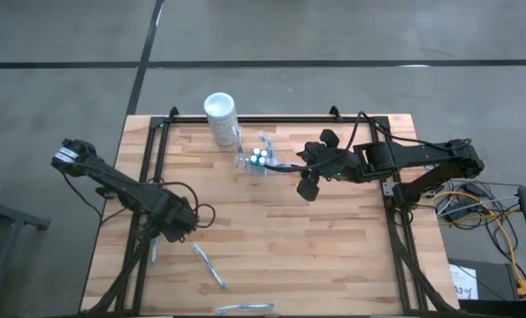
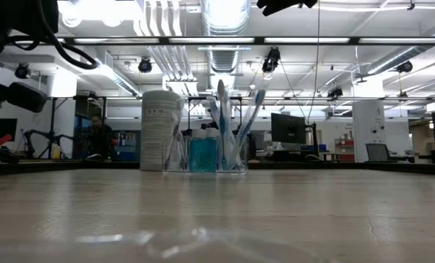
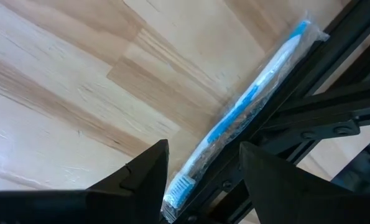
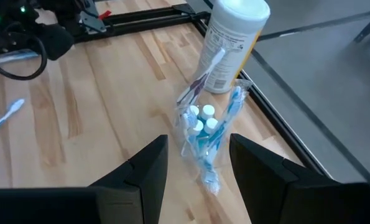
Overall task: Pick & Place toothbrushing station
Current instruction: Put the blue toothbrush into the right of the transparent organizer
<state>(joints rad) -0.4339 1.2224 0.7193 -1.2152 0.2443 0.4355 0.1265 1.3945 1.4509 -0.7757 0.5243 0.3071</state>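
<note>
The toothbrushing station (image 1: 257,160) is a small clear holder standing on its base on the wooden table, with wrapped toothbrushes and small white-capped bottles in it (image 4: 200,127) (image 2: 206,152). My right gripper (image 4: 197,168) hangs open in the air to the station's right (image 1: 308,174), touching nothing. My left gripper (image 3: 203,177) is open near the table's front left (image 1: 172,231), pointing down. A wrapped blue-and-white toothbrush (image 3: 247,106) lies flat on the table beside the black frame rail, its head below the gap between the fingers.
A white cylindrical container (image 1: 220,117) stands just behind and left of the station (image 4: 231,43). Loose toothbrushes lie at the front (image 1: 209,267) (image 1: 245,308). A black frame rail (image 3: 309,93) runs along the table's left side, and cables trail at the right.
</note>
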